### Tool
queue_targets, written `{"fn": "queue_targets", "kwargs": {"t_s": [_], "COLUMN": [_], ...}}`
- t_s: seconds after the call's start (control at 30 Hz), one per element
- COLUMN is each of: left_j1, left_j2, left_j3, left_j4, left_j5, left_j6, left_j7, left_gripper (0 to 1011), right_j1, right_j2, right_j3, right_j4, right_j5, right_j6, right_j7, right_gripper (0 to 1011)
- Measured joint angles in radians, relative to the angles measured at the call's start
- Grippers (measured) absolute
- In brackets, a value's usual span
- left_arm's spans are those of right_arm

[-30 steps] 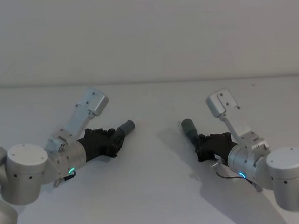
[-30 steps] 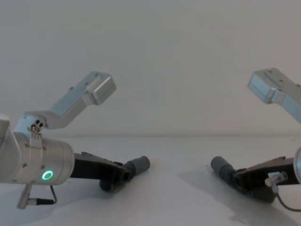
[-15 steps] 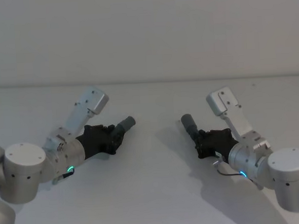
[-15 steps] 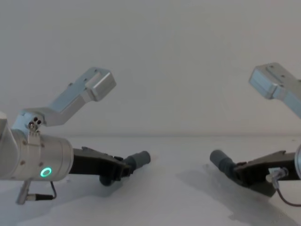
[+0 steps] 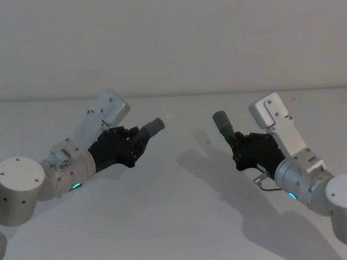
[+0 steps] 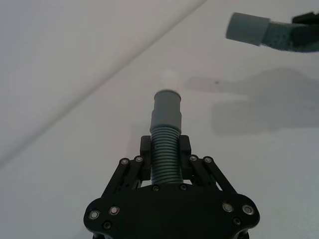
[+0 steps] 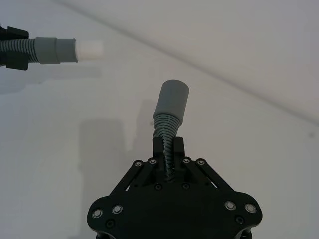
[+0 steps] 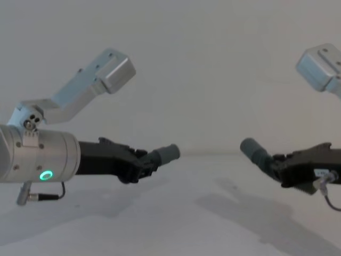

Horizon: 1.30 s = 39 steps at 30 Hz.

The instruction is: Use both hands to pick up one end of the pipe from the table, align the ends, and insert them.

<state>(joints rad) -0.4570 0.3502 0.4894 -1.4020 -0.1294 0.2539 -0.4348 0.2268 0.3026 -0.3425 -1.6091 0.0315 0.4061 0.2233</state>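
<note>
Both pieces of the pipe are held above the white table (image 5: 185,223), a gap apart. My left gripper (image 5: 136,145) is shut on the ribbed body of one grey hose piece (image 5: 152,128); its cuff (image 6: 166,107) ends in a pale whitish tip (image 6: 170,79). My right gripper (image 5: 238,145) is shut on the other hose piece (image 5: 222,122), whose plain grey cuff (image 7: 171,102) bends up and to the left. From the side, the left cuff (image 8: 168,153) and right cuff (image 8: 251,149) point roughly toward each other at similar height. The whitish tip (image 7: 89,49) also faces the right wrist camera.
A pale wall (image 5: 168,36) stands behind the table's far edge. Shadows of both arms fall on the bare table surface (image 8: 176,213) beneath the pieces.
Both grippers have risen off the table with their hose pieces. The two cuffs have lifted and now sit higher, still a gap apart.
</note>
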Motion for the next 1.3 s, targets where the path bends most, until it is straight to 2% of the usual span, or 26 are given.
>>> {"fn": "queue_targets", "kwargs": {"t_s": [0.5, 0.53, 0.57, 0.83, 0.87, 1.0, 1.03, 1.17, 1.2, 1.23, 1.3], "left_j1": [-0.077, -0.087, -0.087, -0.151, -0.163, -0.189, -0.2, -0.226, -0.226, -0.237, -0.248], "left_j2": [0.07, 0.077, 0.077, 0.114, 0.119, 0.131, 0.135, 0.146, 0.146, 0.15, 0.155], "left_j3": [0.067, 0.075, 0.075, 0.125, 0.133, 0.152, 0.159, 0.176, 0.176, 0.185, 0.191], "left_j4": [-0.01, -0.01, -0.01, -0.008, -0.007, -0.004, -0.003, -0.002, -0.002, -0.002, -0.001], "left_j5": [0.095, 0.107, 0.107, 0.173, 0.188, 0.211, 0.222, 0.246, 0.246, 0.257, 0.266], "left_j6": [-0.21, -0.235, -0.235, -0.36, -0.386, -0.43, -0.449, -0.494, -0.494, -0.513, -0.529], "left_j7": [-0.112, -0.123, -0.123, -0.18, -0.189, -0.208, -0.216, -0.236, -0.236, -0.245, -0.251], "left_gripper": [304, 304, 304, 304, 304, 304, 304, 304, 304, 304, 304], "right_j1": [-0.013, -0.014, -0.014, -0.009, -0.007, 0.0, 0.004, 0.013, 0.013, 0.016, 0.019], "right_j2": [0.074, 0.082, 0.085, 0.124, 0.132, 0.15, 0.157, 0.168, 0.168, 0.172, 0.174], "right_j3": [0.012, 0.013, 0.014, 0.02, 0.021, 0.023, 0.024, 0.025, 0.025, 0.026, 0.027], "right_j4": [-0.008, -0.006, -0.005, 0.015, 0.021, 0.036, 0.044, 0.065, 0.065, 0.075, 0.08], "right_j5": [-0.046, -0.051, -0.052, -0.072, -0.075, -0.083, -0.086, -0.095, -0.095, -0.102, -0.105], "right_j6": [-0.25, -0.285, -0.295, -0.461, -0.494, -0.582, -0.62, -0.699, -0.699, -0.739, -0.757], "right_j7": [0.033, 0.039, 0.04, 0.07, 0.076, 0.091, 0.097, 0.109, 0.109, 0.112, 0.115], "right_gripper": [86, 85, 86, 86, 86, 85, 86, 86, 86, 86, 85]}}
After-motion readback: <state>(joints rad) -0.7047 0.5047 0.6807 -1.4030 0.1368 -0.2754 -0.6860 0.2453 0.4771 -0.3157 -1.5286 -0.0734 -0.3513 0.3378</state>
